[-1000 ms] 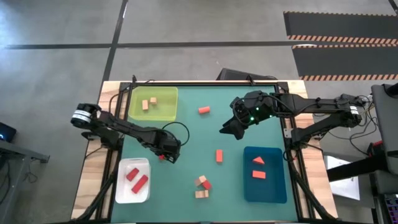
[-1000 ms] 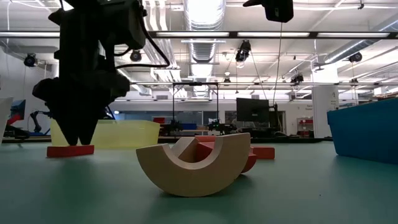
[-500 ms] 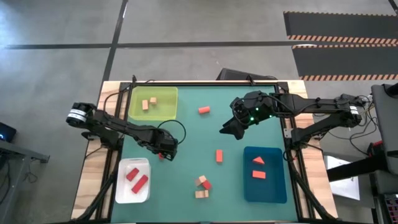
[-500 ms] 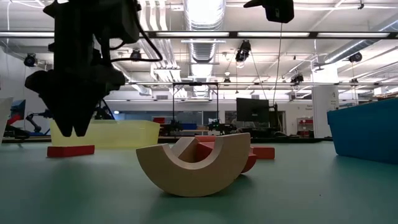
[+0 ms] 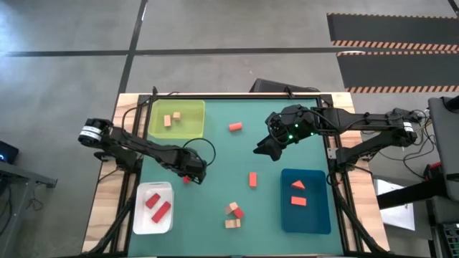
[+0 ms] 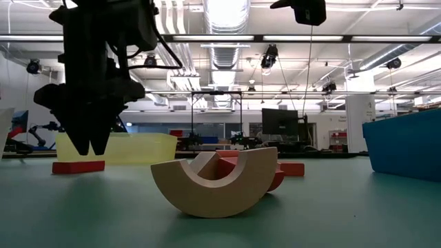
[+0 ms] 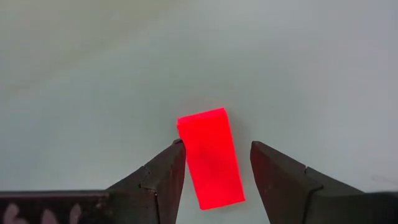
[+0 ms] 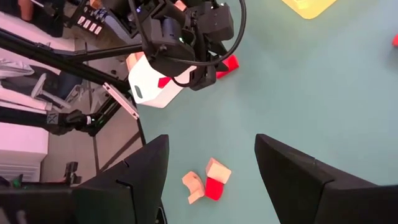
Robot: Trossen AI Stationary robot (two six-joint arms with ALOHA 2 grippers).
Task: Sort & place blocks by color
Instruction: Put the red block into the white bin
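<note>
A: Where the red bar lies flat on the green mat, left of centre in the overhead frame, we see the left gripper poised directly above it, fingers spread, one on each side of the bar and gripping nothing.

B: Agreed. In the low view that gripper hangs point-down at the left, its tips just clear of the bar. The right gripper waits upper right of centre, jaws wide and empty.

A: Around the bar we find the white tray at lower left with two red blocks, the yellow-green tray at upper left with two tan ones, and the blue tray at lower right with two orange pieces.

B: Loose orange blocks lie at top centre and mid-mat; a small cluster sits at bottom centre.

A: The low view shows us that the cluster's front piece is a tan arch, rocking on its curve. It hides part of the red piece behind.
</note>
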